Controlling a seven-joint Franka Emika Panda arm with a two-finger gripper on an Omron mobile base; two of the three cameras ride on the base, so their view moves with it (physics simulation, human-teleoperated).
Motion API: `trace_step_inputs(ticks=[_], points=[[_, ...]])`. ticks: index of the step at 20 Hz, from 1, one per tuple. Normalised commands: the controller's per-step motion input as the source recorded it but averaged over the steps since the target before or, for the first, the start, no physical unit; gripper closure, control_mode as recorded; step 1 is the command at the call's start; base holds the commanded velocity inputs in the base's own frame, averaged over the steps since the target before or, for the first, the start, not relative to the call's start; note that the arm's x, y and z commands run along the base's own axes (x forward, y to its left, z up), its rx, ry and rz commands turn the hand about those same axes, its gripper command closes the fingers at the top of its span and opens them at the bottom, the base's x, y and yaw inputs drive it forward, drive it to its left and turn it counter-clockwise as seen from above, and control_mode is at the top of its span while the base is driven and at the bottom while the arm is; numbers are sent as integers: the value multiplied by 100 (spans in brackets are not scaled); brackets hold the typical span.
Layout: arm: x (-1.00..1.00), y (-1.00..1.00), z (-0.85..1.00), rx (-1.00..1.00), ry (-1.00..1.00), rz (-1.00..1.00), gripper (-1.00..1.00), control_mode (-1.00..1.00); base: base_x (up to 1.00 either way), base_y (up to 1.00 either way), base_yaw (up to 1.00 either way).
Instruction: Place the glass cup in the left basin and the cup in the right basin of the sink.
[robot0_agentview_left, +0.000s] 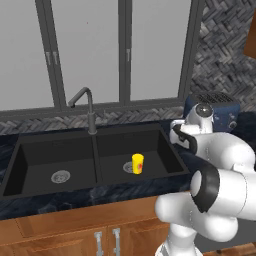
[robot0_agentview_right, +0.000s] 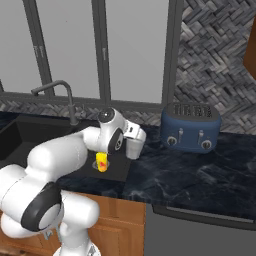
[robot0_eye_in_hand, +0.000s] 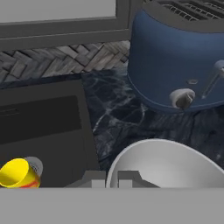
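The yellow cup (robot0_agentview_left: 138, 163) stands upright in the right basin (robot0_agentview_left: 152, 147) of the black sink, beside its silver drain; it also appears as the cup (robot0_agentview_right: 102, 161) and the cup (robot0_eye_in_hand: 17, 174). The left basin (robot0_agentview_left: 42, 160) holds just its drain (robot0_agentview_left: 60, 176). The pale glass cup (robot0_agentview_right: 134, 149) is at the counter just right of the sink. My gripper (robot0_agentview_right: 132, 141) is directly over it. In the hand view the glass cup's wide rim (robot0_eye_in_hand: 166, 159) sits right under the gripper (robot0_eye_in_hand: 111, 178), whose fingertips are close together, pinching the rim wall. I cannot tell whether the glass cup is lifted off the counter.
A blue toaster (robot0_agentview_right: 191, 127) stands on the dark marble counter (robot0_agentview_right: 200, 170) to the right, close behind the glass cup in the hand view as the toaster (robot0_eye_in_hand: 175, 57). The grey gooseneck tap (robot0_agentview_left: 90, 110) rises behind the sink's divider. Windows run along the back wall.
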Motion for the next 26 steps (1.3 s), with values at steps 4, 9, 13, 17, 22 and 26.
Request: trace_step_inputs(ticks=[4,9,13,17,22,26], points=[[6,53,0,2,0,0,100,-100,0,0,0],[13,48,-1,10,0,0,100,-100,0,0,0],[17,49,0,13,0,0,100,-100,0,0,0],[20,56,0,12,0,0,100,-100,0,0,0],[17,67,-3,6,0,0,100,-100,0,0,0],[13,83,-7,0,0,0,100,-100,0,0,0]])
